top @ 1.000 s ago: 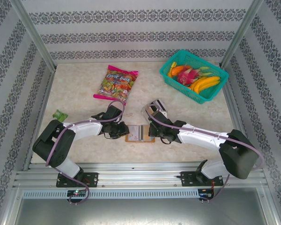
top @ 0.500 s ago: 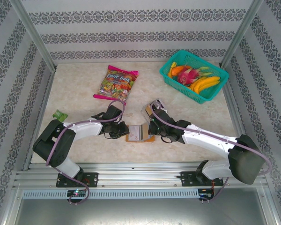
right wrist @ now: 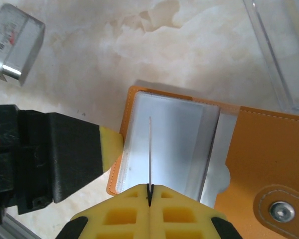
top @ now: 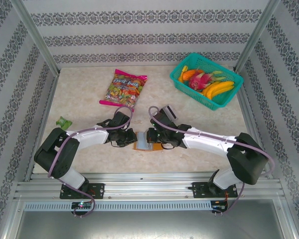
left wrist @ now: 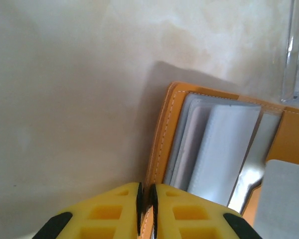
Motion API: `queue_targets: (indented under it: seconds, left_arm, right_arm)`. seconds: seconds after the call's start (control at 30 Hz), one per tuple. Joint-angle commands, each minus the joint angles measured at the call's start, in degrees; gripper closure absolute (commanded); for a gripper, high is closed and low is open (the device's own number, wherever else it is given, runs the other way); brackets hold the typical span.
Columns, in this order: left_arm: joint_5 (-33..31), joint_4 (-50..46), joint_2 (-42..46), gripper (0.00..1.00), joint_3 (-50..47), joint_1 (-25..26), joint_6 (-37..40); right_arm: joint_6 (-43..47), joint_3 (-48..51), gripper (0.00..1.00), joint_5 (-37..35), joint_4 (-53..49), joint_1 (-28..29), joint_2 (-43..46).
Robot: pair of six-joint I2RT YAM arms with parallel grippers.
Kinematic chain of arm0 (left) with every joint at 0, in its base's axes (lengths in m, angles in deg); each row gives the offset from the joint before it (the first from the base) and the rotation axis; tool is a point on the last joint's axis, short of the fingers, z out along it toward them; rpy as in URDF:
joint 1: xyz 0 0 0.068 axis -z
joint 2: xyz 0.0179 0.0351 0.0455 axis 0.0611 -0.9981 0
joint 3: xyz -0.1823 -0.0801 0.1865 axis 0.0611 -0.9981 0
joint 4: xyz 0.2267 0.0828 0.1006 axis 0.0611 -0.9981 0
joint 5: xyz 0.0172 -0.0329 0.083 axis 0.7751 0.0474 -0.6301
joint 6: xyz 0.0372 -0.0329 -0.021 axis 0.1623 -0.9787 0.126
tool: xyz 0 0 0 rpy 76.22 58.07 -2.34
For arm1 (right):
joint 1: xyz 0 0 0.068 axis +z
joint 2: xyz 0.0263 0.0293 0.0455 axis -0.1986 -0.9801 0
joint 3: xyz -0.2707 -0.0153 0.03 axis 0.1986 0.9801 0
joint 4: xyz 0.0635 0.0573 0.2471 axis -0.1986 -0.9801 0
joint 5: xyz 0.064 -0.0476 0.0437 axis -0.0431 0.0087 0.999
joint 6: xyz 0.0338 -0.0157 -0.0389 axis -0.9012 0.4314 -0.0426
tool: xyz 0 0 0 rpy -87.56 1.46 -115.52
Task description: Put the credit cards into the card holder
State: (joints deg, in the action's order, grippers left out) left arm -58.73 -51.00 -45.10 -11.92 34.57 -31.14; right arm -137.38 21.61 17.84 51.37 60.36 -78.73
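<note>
Clear plastic tray (right wrist: 289, 50) sits just behind holder (top: 143, 144); glossy snack bag (top: 123, 88) & teal mesh basket (top: 182, 65) of fruit (top: 217, 88) well back on marbled desk (top: 79, 99). Holder lies open nr desk centre: orange, leather-like, stitched rim, clear pockets. Left hand (left wrist: 145, 194) clamps its left edge; right hand (right wrist: 149, 191) pinches thin card (right wrist: 149, 149) edge-on over pockets.

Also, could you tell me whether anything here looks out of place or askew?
Nothing looks spilled or damaged. The card holder lies open, its left edge pinched by the left fingers. The right fingers hold a credit card on edge over its pockets.
</note>
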Motion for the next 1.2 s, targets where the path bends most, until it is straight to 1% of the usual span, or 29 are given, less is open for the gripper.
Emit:
queue_targets:
  seconds: [0.0, 0.17, 0.23, 0.37, 0.47, 0.7, 0.87, 1.0, 1.17]
  left_arm:
    - [-1.7, -0.1, 1.8, 0.83, -0.2, 0.2, 0.2]
    - [-2.0, 0.3, 2.3, 0.83, -0.6, 0.2, 0.2]
    - [-2.2, 0.2, 2.5, 0.83, -0.5, 0.2, 0.3]
    - [-1.8, -0.2, 1.8, 0.84, -0.3, 0.2, 0.3]
    - [-1.7, 0.6, 1.7, 0.84, -1.0, 0.3, -0.7]
    - [-1.6, 2.4, 1.1, 0.85, -2.7, 1.0, -3.3]
    - [-1.6, 2.9, 0.4, 0.86, -2.9, 2.0, -4.0]
    - [-1.9, 2.8, 0.3, 0.86, -2.8, 2.3, -4.1]
    - [-2.1, 2.7, 0.2, 0.86, -2.9, 2.5, -4.1]
  right_arm:
    - [-1.7, 1.3, 1.0, -3.0, -0.3, -0.8, 2.6]
    - [-2.6, 7.2, 1.0, -1.4, 4.3, -3.8, 6.4]
    - [-4.0, 9.8, 1.0, 0.9, 8.1, -4.8, 6.7]
    - [-7.1, 15.0, 1.0, 3.6, 18.2, -5.3, 7.1]
    - [-8.1, 16.4, 1.0, 3.7, 20.6, -5.2, 7.2]
    - [-11.2, 20.9, 1.0, 4.4, 29.1, -5.2, 5.5]
    - [-13.1, 22.7, 1.0, 5.7, 35.0, -5.2, 2.1]
    - [-13.9, 23.0, 1.0, 6.3, 37.4, -4.9, -0.2]
    - [-12.5, 22.6, 1.0, 4.9, 36.0, -4.5, -2.1]
